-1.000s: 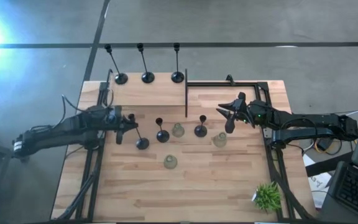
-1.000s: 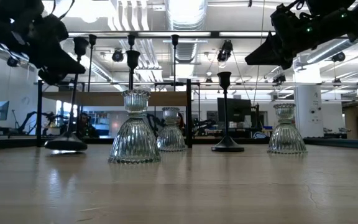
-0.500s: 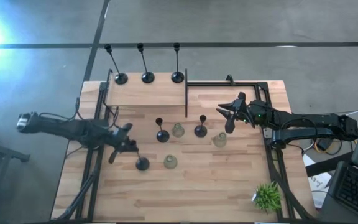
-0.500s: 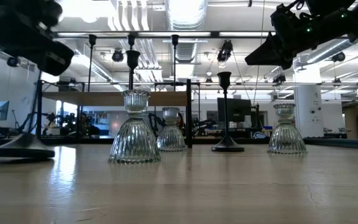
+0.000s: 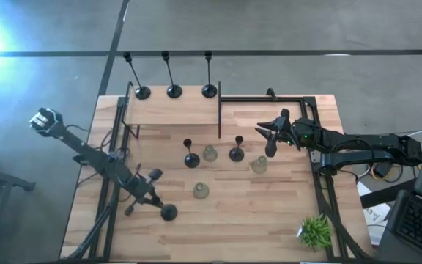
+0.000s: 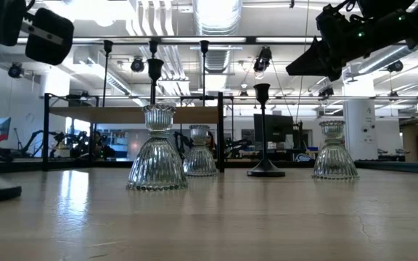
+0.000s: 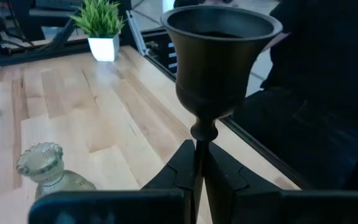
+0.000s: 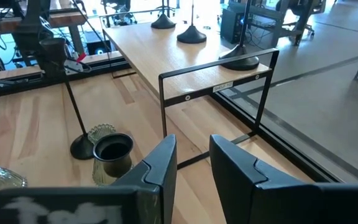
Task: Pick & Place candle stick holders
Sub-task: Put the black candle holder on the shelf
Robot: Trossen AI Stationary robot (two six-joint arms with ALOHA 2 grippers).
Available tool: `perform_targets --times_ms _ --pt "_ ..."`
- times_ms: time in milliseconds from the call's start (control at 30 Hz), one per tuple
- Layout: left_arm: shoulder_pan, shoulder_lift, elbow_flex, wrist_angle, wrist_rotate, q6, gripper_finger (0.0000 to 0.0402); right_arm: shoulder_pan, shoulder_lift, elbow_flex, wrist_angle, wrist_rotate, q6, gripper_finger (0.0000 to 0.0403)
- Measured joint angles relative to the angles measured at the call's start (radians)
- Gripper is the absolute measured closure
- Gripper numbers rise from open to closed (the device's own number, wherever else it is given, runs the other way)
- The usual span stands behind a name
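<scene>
The left gripper point(image 5: 150, 192) pinches the stem of 1 black candle stick holder point(image 5: 168, 213), keeping it upright near the table's point(image 5: 269, 220) front-left. The right gripper point(image 5: 267, 136) hovers, fingers spread, beside the glass holders point(image 5: 259, 165).

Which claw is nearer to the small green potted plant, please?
Right. The right claw hovers up-table from the small green potted plant; the left claw grips a black holder far across the table.
</scene>
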Motion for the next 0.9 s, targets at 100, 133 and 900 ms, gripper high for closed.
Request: perform_targets --times_ms 100,133,900 --pt "-0.014 0.071 0.041 0.009 -0.009 0.000 0.0385 0.000 0.000 0.000 0.002 0.000 0.002 0.0311" --pt "-0.014 0.095 0.054 0.010 -0.008 0.003 0.0385 0.000 0.000 0.000 0.002 0.000 0.002 0.0309" --pt "-0.017 0.250 0.170 0.156 0.197 0.120 0.0385 0.000 0.000 0.000 0.004 0.000 -0.012 0.0314"
